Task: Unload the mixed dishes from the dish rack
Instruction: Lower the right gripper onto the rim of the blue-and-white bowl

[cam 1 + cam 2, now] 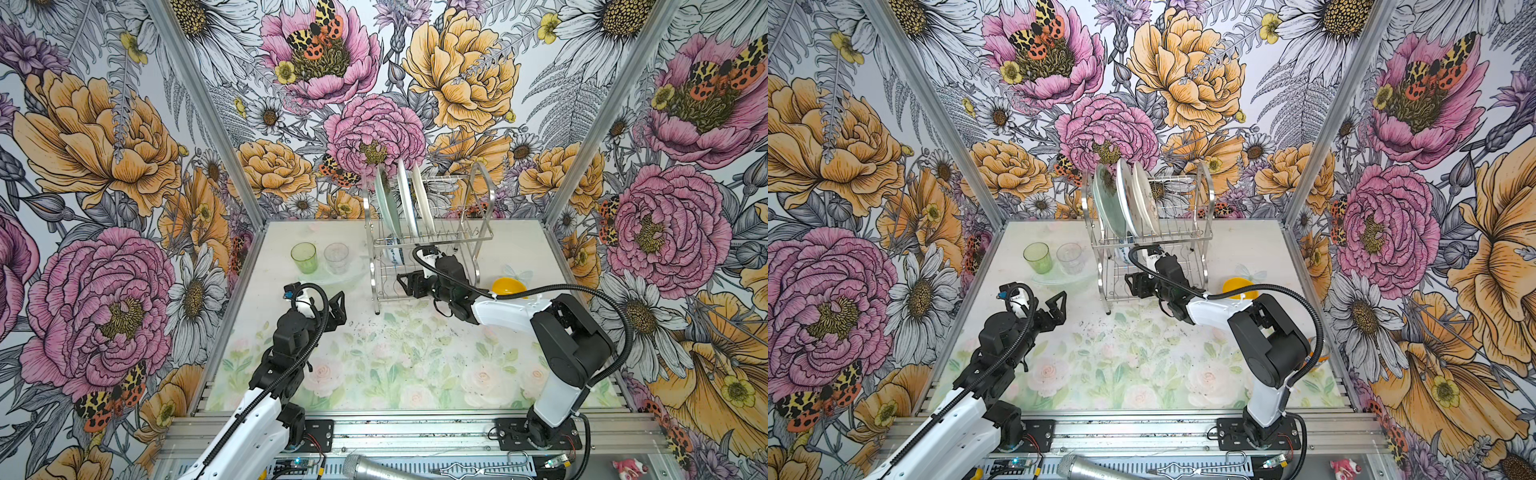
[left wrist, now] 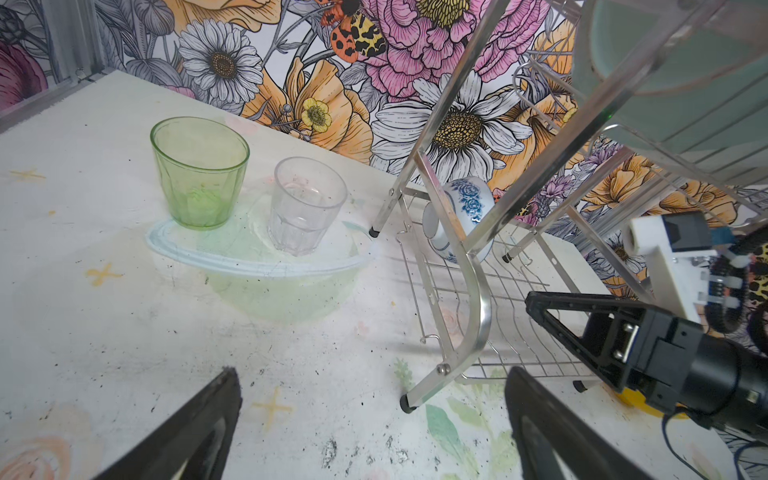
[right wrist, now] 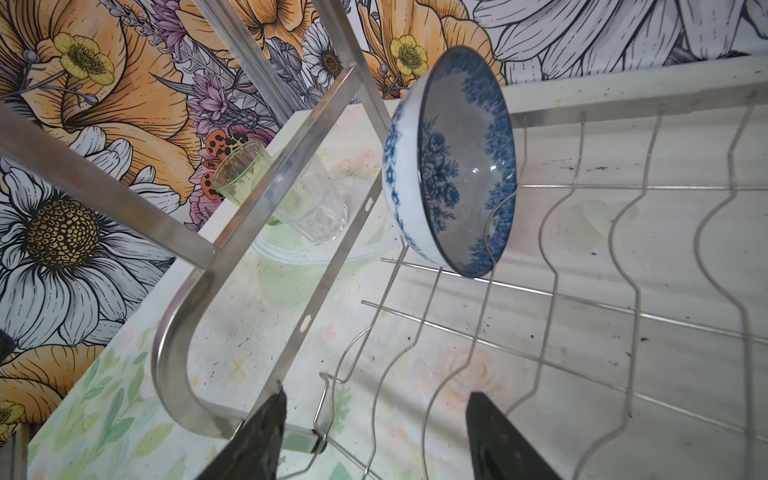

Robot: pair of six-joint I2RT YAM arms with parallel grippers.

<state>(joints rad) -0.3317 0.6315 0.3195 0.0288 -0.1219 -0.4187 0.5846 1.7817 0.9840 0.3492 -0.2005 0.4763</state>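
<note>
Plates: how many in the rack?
3, all standing on edge in the upper tier of the dish rack: pale green plate at the left end, white plate in the middle, cream plate on the right. The lower tier is partly hidden.

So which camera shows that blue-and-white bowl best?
The right wrist view: the blue-and-white bowl is large and clear, on edge in the dish rack. Left wrist view: partly hidden by the rack. Both top views: a sliver.
</note>
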